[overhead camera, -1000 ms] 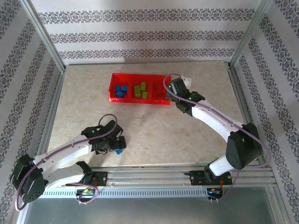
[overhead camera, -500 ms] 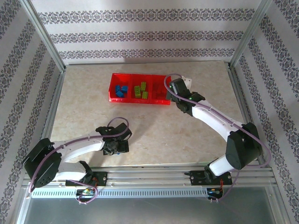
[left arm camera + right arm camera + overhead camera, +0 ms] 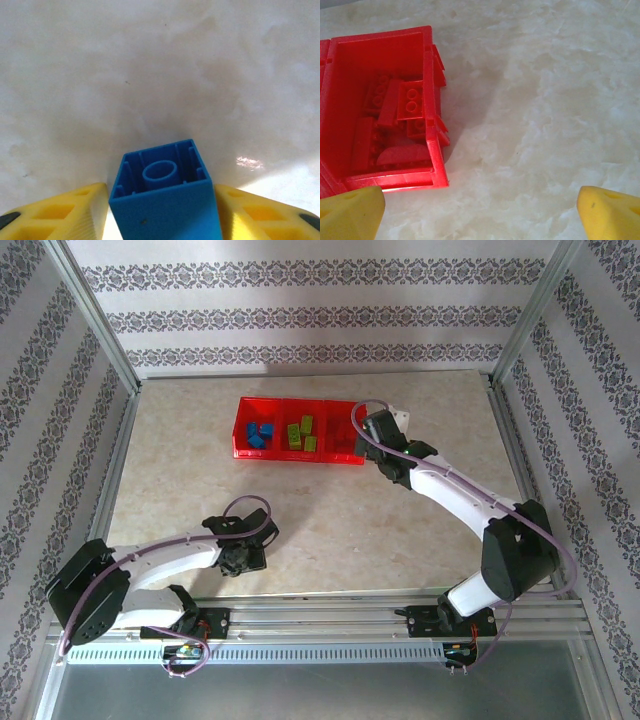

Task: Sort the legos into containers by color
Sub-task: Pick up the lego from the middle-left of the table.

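Left wrist: left gripper [image 3: 161, 220] closing on blue brick [image 3: 160, 175], hollow underside in sight
Top external: tray [image 3: 300, 457] lies far and slightly right of that claw, well apart; blue compartment [image 3: 241, 435] at its left end
Right wrist: right gripper [image 3: 480, 215] released, empty, just beside red compartment [image 3: 427, 75]

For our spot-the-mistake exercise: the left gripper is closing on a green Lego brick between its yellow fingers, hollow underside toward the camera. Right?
No. The Lego brick at the left gripper is blue, not green; the left wrist view shows it. The rest stands.
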`<state>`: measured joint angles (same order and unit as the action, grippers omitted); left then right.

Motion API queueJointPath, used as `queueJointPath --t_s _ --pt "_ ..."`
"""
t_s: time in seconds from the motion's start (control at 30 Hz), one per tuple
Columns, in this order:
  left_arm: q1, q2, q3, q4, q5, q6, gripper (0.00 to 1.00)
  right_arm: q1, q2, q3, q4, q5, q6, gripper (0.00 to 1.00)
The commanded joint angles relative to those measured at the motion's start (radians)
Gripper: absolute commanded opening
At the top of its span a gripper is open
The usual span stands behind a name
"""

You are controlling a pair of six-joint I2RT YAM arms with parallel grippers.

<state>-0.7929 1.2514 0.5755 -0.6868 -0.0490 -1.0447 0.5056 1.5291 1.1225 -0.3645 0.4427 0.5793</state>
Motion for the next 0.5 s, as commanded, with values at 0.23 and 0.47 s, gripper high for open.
queueJointPath --t_s 0.23,0.47 --pt "0.011 -0.008 0.013 -0.036 -0.064 0.003 0.39 -0.013 0.019 -0.009 0.004 -0.017 0.027 0.98" --pt "0.042 0.016 0.074 -0.016 -0.112 0.091 0.29 -0.014 0.016 -0.012 0.004 -0.009 0.025 0.98"
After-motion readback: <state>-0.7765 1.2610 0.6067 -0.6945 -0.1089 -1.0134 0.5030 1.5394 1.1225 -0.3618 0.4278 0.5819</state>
